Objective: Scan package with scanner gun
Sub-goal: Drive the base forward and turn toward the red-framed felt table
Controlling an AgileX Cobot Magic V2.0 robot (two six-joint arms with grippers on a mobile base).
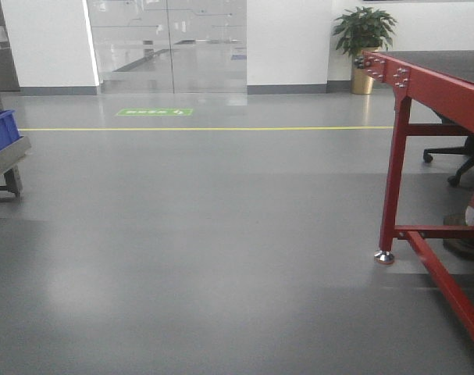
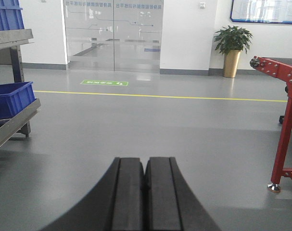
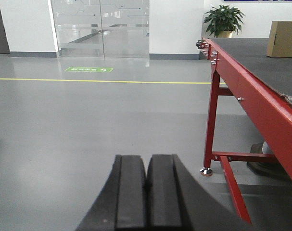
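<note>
1. The left gripper looks out over a glossy grey floor. Its flat, matte-black fingers are pressed together with nothing between them.
2. The right gripper matches it: fingers side by side, only a thin seam showing, and empty.
3. The package, a tan cardboard box, stands on the dark top of a table, far ahead of the right fingers and off to their right, well apart from them. Its label is too small to make out at this range.
4. The scanner gun appears in no view, so its place cannot be told.
5. The box looks light and stiff, with square edges and dull, dry faces, so it should hold its shape under a squeeze. It may skid on the table top if nudged. The likely hold is across two opposite side walls, leaving the label face uncovered.
6. The table has a red-painted steel frame, bolted at the corner, on a shiny round foot, with a matte top that looks rubbery. Straight beyond both sets of fingertips are frosted glass doors (a potted plant stands just right of them).
</note>
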